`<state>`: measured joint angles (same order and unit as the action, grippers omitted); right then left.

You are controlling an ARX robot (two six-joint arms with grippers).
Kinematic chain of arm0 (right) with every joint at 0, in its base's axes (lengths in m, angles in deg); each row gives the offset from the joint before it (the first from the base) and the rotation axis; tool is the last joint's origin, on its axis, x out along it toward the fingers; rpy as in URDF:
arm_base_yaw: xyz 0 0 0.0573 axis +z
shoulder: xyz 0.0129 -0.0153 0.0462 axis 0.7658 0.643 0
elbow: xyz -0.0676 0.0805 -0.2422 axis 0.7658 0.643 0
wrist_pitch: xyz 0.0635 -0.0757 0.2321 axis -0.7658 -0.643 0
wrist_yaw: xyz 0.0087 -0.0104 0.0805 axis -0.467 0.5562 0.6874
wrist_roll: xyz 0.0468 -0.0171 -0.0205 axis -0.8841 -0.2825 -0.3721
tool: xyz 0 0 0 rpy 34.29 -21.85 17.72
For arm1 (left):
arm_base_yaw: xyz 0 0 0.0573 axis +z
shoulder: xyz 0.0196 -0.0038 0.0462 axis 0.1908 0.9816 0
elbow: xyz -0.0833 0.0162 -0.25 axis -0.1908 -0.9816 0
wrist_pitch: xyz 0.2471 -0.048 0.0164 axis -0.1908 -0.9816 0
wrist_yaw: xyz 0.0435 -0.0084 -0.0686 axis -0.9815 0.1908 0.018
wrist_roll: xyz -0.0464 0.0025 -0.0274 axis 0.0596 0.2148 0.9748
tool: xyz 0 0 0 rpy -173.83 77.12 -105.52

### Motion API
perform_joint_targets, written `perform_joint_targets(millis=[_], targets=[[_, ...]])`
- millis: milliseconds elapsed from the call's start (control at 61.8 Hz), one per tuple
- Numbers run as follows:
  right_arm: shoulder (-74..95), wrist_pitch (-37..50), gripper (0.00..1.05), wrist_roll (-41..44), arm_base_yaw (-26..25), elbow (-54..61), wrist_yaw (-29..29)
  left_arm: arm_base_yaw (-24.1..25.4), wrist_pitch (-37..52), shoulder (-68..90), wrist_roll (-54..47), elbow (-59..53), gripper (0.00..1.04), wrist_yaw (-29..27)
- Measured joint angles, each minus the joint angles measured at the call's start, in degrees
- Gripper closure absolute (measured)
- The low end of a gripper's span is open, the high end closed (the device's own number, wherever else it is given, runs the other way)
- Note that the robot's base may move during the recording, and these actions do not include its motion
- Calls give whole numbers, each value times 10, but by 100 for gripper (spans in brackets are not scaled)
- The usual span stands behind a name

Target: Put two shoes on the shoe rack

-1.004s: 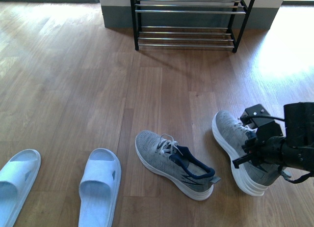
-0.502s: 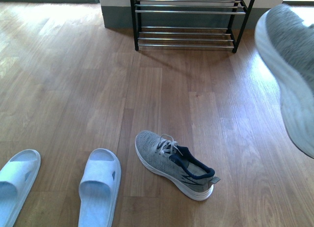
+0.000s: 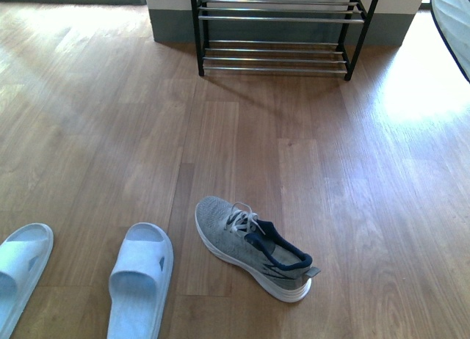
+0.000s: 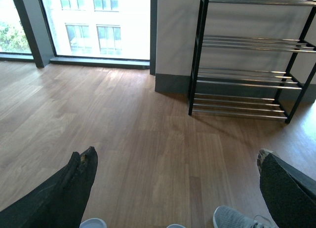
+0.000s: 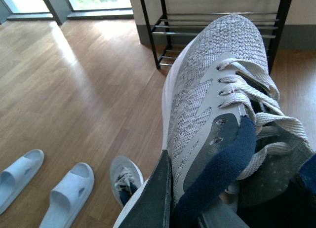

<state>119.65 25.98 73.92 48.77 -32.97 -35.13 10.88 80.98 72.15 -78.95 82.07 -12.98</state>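
Right wrist view: grey knit sneaker (image 5: pixel 197 90)

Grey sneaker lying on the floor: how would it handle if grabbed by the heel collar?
The knit upper and navy collar look soft on the grey sneaker, so a pinch there would probably squash them. Its thick white sole likely stays stiff. Probably light and unlikely to roll: it rests flat, and the held sneaker keeps its shape.

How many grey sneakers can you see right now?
2. One sneaker lies on the floor beside the pale blue slippers; the second sneaker is held up in the right gripper.
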Motion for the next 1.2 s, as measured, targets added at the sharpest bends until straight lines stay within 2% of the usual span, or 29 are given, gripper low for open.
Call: perform_joint_targets(millis=[551,583,599,615,648,712,745,810,874,923,1053,1198], targets=[[0,0,103,0,-5,2,-14,-1,-2,1,0,1,9,-3],[0,0,103,0,-5,2,-15,-19,-41,23,34,14,9,-75],[0,0,103,0,-5,2,-15,-43,-85,48,58,30,9,-138],[0,0,103,0,-5,2,-15,-55,-104,65,74,40,9,-153],[0,0,103,0,-6,2,-16,-99,-170,146,153,78,9,-289],[0,0,103,0,-5,2,-12,-135,-189,269,252,110,9,-407],[0,0,103,0,-4,2,-7,-141,-169,327,288,118,9,-432],[0,0,103,-1,-3,2,-2,-141,-64,501,386,146,9,-401],[0,0,103,-2,-3,2,-2,-150,57,702,444,198,9,-338],[0,0,103,-2,-3,2,-4,-152,108,827,464,240,9,-304],[0,0,103,-2,-3,2,-8,-159,141,1062,488,337,9,-254],[0,0,103,-2,-3,2,-4,-170,145,1247,489,429,9,-207]])
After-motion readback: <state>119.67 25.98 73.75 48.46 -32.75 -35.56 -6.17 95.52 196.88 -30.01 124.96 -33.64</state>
